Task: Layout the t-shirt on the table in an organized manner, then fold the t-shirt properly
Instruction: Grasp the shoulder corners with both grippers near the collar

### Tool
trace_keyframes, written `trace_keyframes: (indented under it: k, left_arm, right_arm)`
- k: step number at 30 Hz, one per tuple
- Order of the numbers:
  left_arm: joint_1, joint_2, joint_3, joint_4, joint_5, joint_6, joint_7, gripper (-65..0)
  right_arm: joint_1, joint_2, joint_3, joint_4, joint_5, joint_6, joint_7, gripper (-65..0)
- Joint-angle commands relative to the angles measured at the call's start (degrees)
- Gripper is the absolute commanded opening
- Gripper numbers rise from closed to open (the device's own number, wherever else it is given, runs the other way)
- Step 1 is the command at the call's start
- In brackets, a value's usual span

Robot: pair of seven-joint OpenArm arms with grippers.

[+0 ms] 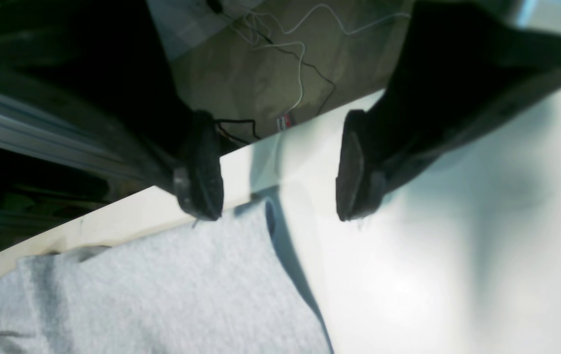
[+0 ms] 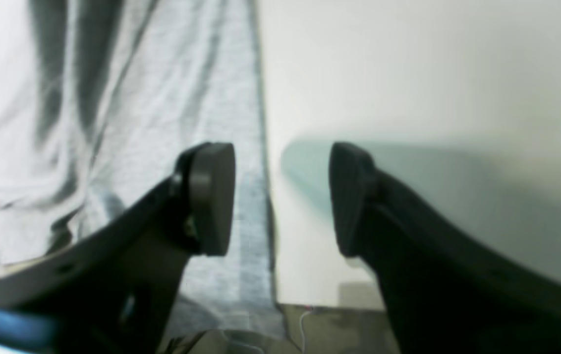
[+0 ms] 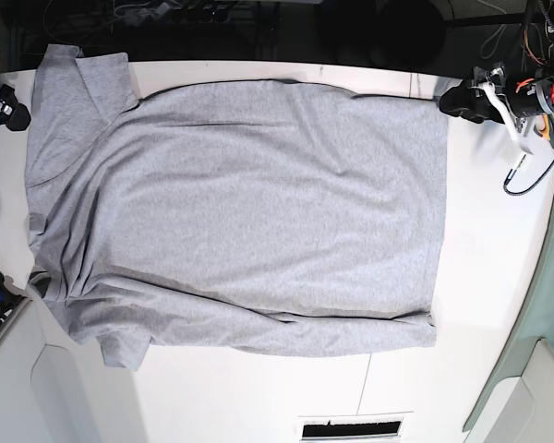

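a grey t-shirt point(image 3: 249, 212) is spread flat across the white desk point(image 3: 499, 277). the left tool point(image 1: 280, 167) and right tool point(image 2: 280, 196) are held part open at its edges, nothing gripped.

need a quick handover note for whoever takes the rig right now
Left gripper: open, empty, above the table's far edge by a shirt corner.
Right gripper: open, empty, straddling the shirt's side edge.
Shirt: spread flat on the table, plain side up, a few wrinkles; a green-grey cloth lies at the table's side.
Done: layout.
Left: smooth if wanted, then all the folding.
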Motion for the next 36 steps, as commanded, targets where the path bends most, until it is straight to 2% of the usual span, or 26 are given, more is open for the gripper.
trace_keyframes:
  k: [1,7,13,22,24,26,28,30,32,36]
  left_arm:
    - [-0.2,-0.9,-0.4,0.6,-1.0,-0.5,-0.4,-25.2]
    - [-0.2,-0.8,-0.4,0.6,-0.5,-0.5,-1.1,-25.3]
    - [-0.5,-0.7,-0.4,0.6,0.5,-0.5,-3.4,-25.3]
    - [-0.5,2.0,-0.4,0.6,1.8,-0.5,-3.7,-25.3]
    - [-0.5,2.7,-0.4,0.6,2.3,-0.5,-4.2,-25.3]
    - [-0.5,3.0,-0.4,0.6,2.9,-0.5,-5.6,-25.8]
    - [-0.5,3.0,-0.4,0.6,2.9,-0.5,-6.2,-32.8]
    - [-0.5,3.0,-0.4,0.6,3.0,-0.5,-6.6,-49.4]
    - [-0.5,3.0,-0.4,0.6,3.0,-0.5,-6.6,-65.0]
    - [-0.5,2.6,-0.4,0.9,2.8,-0.5,-6.6,-65.0]
  right_arm:
    - [-0.3,-0.1,-0.7,0.2,-1.5,-0.5,-3.2,-33.1]
    - [-1.6,-3.3,-0.8,1.8,-1.5,0.3,-4.5,-33.1]
    - [-8.0,-5.8,-0.7,11.8,-1.5,-0.1,-4.2,-33.1]
    - [-10.2,-6.4,-0.8,15.9,-1.7,-0.5,-2.5,-33.3]
    - [-10.2,-6.4,-0.8,15.9,-1.7,-0.5,-2.4,-38.0]
    - [-10.3,-6.4,-0.8,15.9,-1.7,-0.5,-2.5,-48.1]
    - [-10.3,-6.4,-0.8,15.9,-1.7,-0.5,-2.2,-57.6]
    - [-10.3,-6.4,-0.8,15.9,-1.7,-0.5,-1.1,-65.0]
    - [-10.2,-6.4,-0.7,15.9,-1.6,-0.5,-0.8,-65.0]
    - [-10.3,-6.4,-0.5,16.0,-1.5,-0.5,-0.8,-65.0]
